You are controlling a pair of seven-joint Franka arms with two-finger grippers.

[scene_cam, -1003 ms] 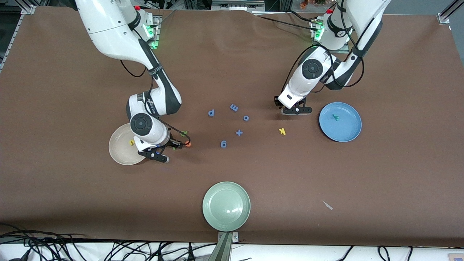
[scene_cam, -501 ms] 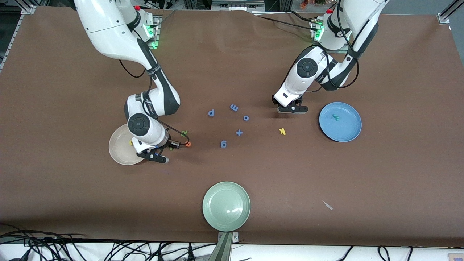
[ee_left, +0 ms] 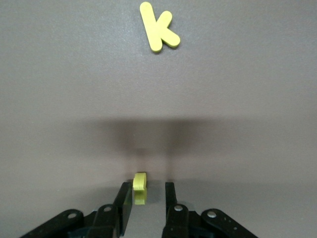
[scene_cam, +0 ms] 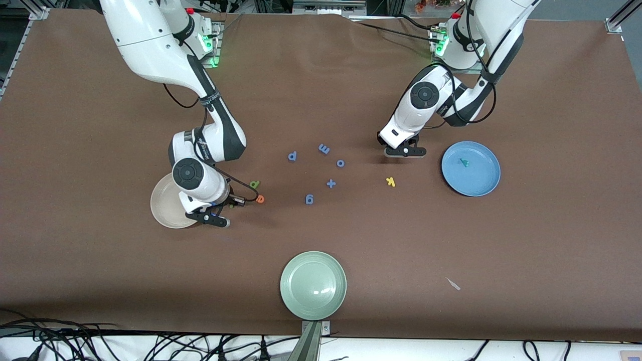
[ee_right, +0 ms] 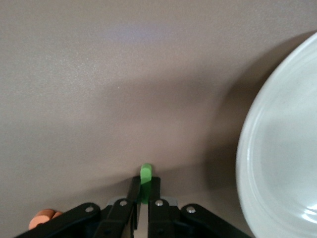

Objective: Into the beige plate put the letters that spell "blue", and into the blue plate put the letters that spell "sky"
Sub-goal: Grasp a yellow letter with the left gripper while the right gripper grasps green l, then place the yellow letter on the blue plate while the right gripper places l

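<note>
Right tool (ee_right: 142, 196), beside the beige plate (ee_right: 277, 163), clenched on a green letter (ee_right: 145, 174). Left tool (ee_left: 148, 198), partly open, one finger touching a small yellow letter (ee_left: 140, 182); yellow k (ee_left: 158, 27) lies apart on the desk.

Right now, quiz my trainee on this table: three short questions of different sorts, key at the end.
1. True or false: the right tool is shut on a green letter.
2. Which plate holds a teal letter: A) beige plate, B) blue plate, C) pale green plate?
3. What colour is the small letter at the left tool?

Key: 1 true; 2 B; 3 yellow.
</note>
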